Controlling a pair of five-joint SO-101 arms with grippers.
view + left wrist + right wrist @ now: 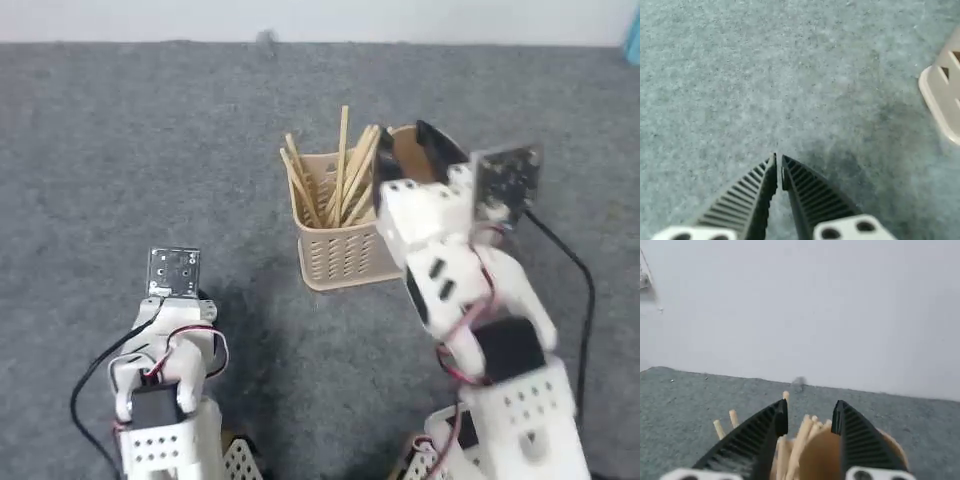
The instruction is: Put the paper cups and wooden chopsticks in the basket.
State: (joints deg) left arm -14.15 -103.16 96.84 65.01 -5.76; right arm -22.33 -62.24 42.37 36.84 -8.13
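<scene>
Placing step, seen from above and from both wrists. My right gripper (pixel 810 422) hangs over the far right end of the basket (pixel 340 255) with its jaws moderately parted; the paper cup (pixel 822 457) lies between and beneath them, and I cannot tell whether either jaw touches its wall; my left gripper (pixel 778 167) rests low over the grey table (pixel 150 150), well apart from the basket, its jaws almost closed and holding nothing. I judge the step in hand to be the setting of the cup at the basket; the next move calls for a straight lift clear of the cup's rim, without catching the sticks. The wooden chopsticks (pixel 340 180) stand upright in the basket, fanned and leaning, their tips above its rim. The cup is brown, its mouth open upward, touching or just beside the chopsticks; whether it sits inside the basket's wall or against it I cannot tell.
</scene>
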